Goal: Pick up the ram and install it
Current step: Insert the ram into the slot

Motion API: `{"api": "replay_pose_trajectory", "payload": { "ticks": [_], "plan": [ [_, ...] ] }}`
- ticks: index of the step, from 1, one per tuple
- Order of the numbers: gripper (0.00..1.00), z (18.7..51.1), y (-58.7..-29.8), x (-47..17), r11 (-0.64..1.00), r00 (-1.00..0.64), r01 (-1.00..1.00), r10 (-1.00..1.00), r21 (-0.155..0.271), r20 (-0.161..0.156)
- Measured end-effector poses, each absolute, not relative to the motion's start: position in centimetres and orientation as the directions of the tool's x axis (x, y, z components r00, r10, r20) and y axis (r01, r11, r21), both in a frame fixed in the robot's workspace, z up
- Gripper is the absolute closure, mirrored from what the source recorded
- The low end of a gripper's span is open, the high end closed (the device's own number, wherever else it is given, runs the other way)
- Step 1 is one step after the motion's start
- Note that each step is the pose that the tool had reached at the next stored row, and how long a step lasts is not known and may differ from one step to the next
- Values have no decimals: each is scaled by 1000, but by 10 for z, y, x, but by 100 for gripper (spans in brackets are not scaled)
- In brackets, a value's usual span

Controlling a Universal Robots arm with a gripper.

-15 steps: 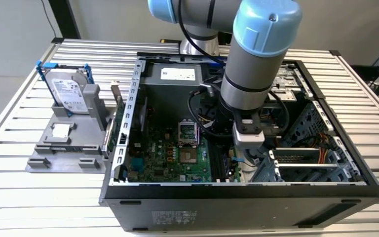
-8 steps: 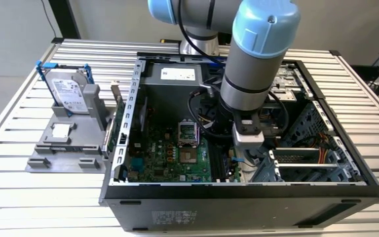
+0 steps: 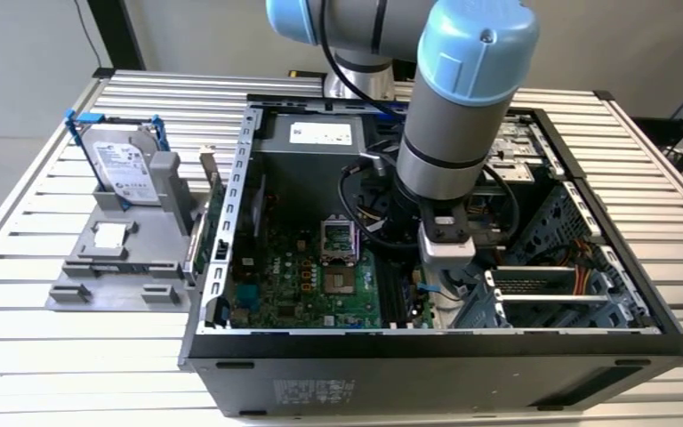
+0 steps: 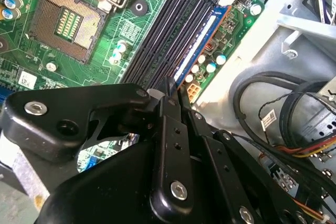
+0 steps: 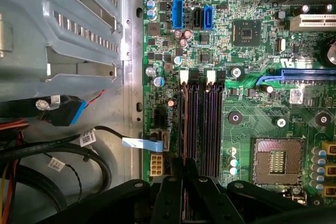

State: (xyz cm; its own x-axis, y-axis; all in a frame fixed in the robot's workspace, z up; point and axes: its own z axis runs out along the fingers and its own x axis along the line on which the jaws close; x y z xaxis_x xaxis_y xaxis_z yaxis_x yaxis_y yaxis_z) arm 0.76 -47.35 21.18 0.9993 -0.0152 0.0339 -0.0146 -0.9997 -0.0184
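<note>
Ram: long thin dark board stick (image 4: 202, 40), seen nearly edge-on. Its face glints blue-white, with an orange strip along the lower edge. It runs along the outermost of four black plastic memory slots (image 5: 214, 124), the one nearest the green motherboard's (image 5: 252, 77) edge and farthest from the square metal CPU socket (image 5: 276, 161). Can't tell if it's seated or just above the slot.

Black two-finger gripper (image 4: 169, 88) sits mid-length over that slot, jaws narrow, pinched on the ram's top edge. Fingers (image 5: 169, 192) almost meet in both wrist views.

Grey arm with light-blue joint caps (image 3: 451, 116) drops steeply from the back edge of the open black computer case (image 3: 437, 365) into its middle, wrist down, fingers pointing at the board. Case stands on the slatted aluminium bench (image 3: 68, 356), toward the edge on the exterior view's right.
</note>
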Motion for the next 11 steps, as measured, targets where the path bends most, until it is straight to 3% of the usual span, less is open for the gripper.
{"api": "replay_pose_trajectory", "payload": {
  "ticks": [11],
  "plan": [
    [100, 216, -474, 8, -999, 999, -14, -16, -34, 48]
  ]
}}
